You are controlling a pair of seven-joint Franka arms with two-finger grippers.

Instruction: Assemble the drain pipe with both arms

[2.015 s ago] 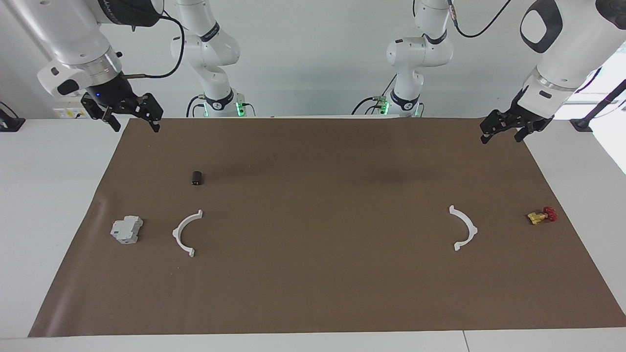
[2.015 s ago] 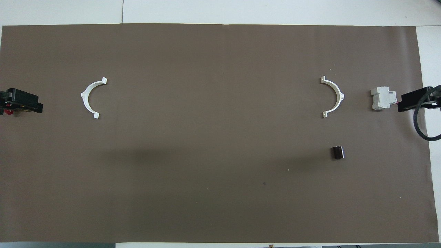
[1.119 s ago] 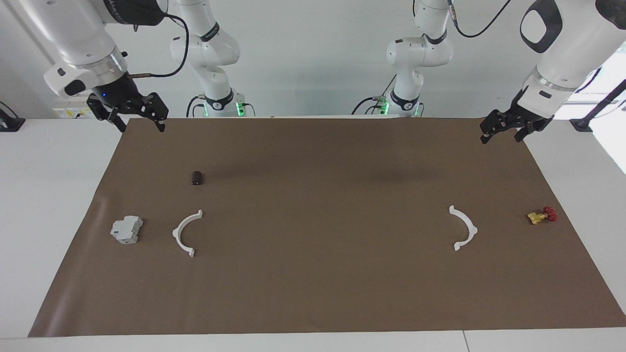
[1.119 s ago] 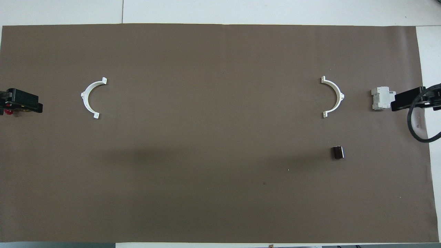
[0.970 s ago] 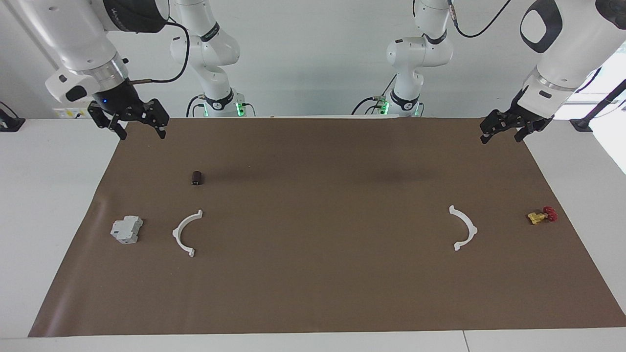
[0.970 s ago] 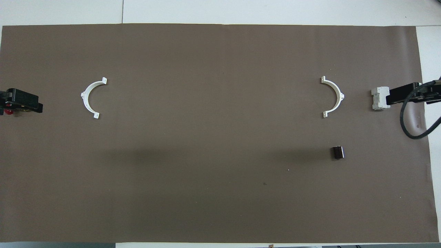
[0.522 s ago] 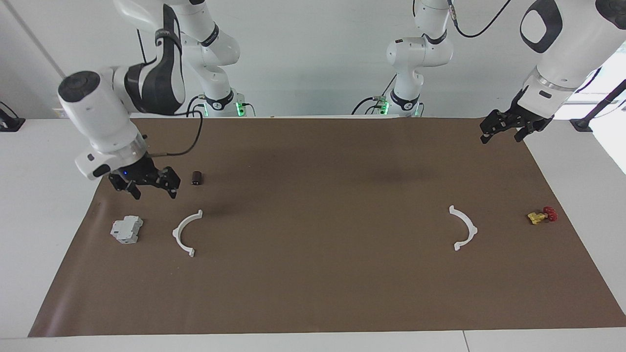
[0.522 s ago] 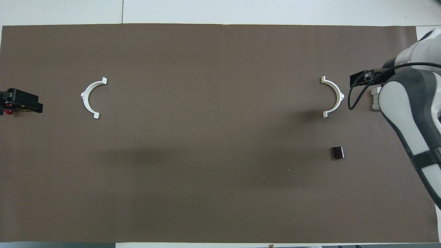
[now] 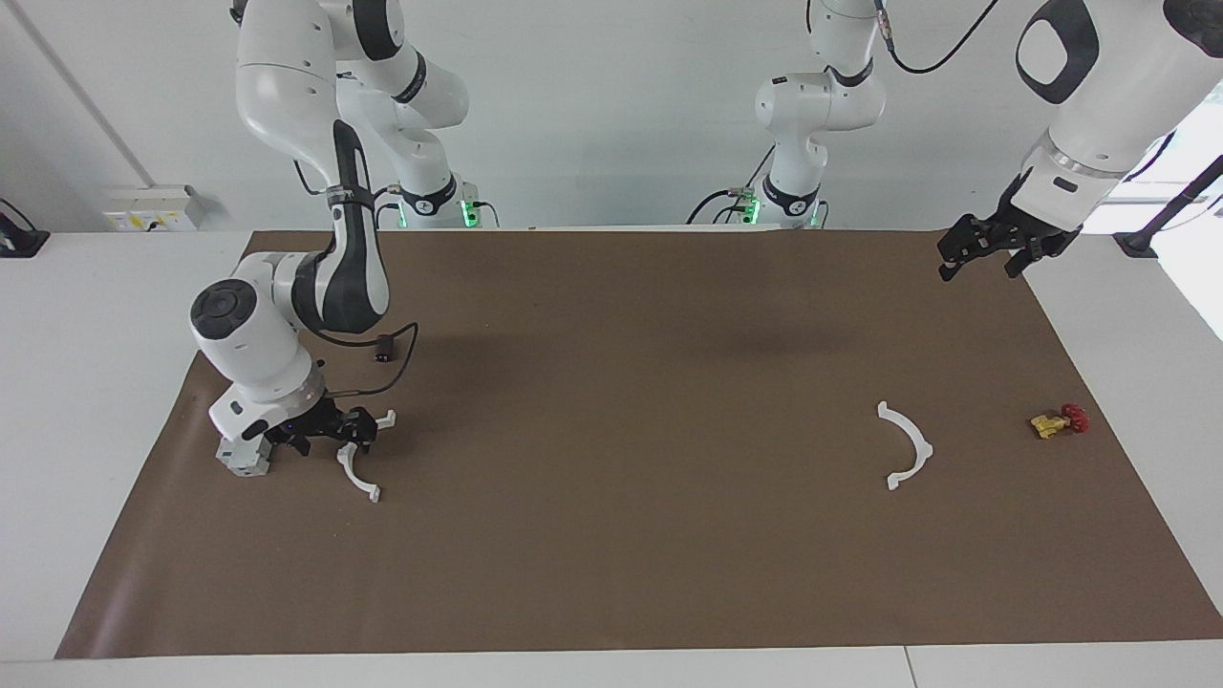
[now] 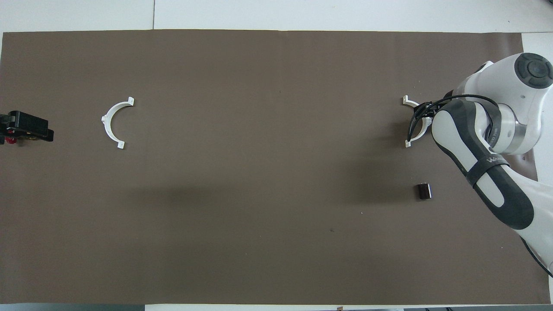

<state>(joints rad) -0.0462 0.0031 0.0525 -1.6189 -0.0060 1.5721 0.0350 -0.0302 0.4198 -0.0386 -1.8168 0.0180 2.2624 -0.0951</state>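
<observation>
our right gripper spread open at the half-ring's twelve o'clock, gripping nothing; left gripper waits open, empty.

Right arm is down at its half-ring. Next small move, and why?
Probably close the right gripper on the half-ring it straddles: it sits low over the arc's middle, open, piece flat on the mat, grey block close beside. The left gripper waits open by the mat's edge; the other half-ring lies untouched.
</observation>
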